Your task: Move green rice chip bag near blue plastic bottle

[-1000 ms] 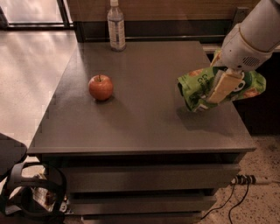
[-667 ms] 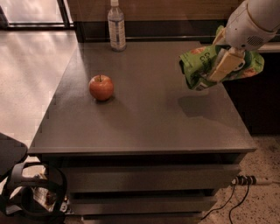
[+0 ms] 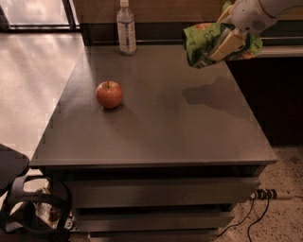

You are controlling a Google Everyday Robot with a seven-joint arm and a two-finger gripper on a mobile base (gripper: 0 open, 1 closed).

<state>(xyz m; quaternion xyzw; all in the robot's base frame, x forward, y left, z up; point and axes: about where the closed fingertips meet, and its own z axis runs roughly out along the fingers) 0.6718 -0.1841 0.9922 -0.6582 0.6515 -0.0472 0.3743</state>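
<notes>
The pincer (image 3: 226, 46) is up in the air at the far right of the scene, above the far right corner of the counter (image 3: 161, 137). It hangs from a white arm (image 3: 258, 12) that comes in from the top right. Its tan fingers (image 3: 232, 41) are pinching the green rice chip bag (image 3: 201, 41). The bag is lifted up and does not touch the counter. Most of the bag sticks out to the left of the pincer, and a bit of green shows on its right side too. The bag's dark shadow (image 3: 213, 94) lies on the counter below it.

The blue plastic bottle (image 3: 126, 29) stands upright at the far edge of the counter, well to the left of the bag. A red apple (image 3: 109, 94) sits on the left part of the counter, nearer than the bottle and well apart from the bag. Drawers (image 3: 161, 191) are under the counter.
</notes>
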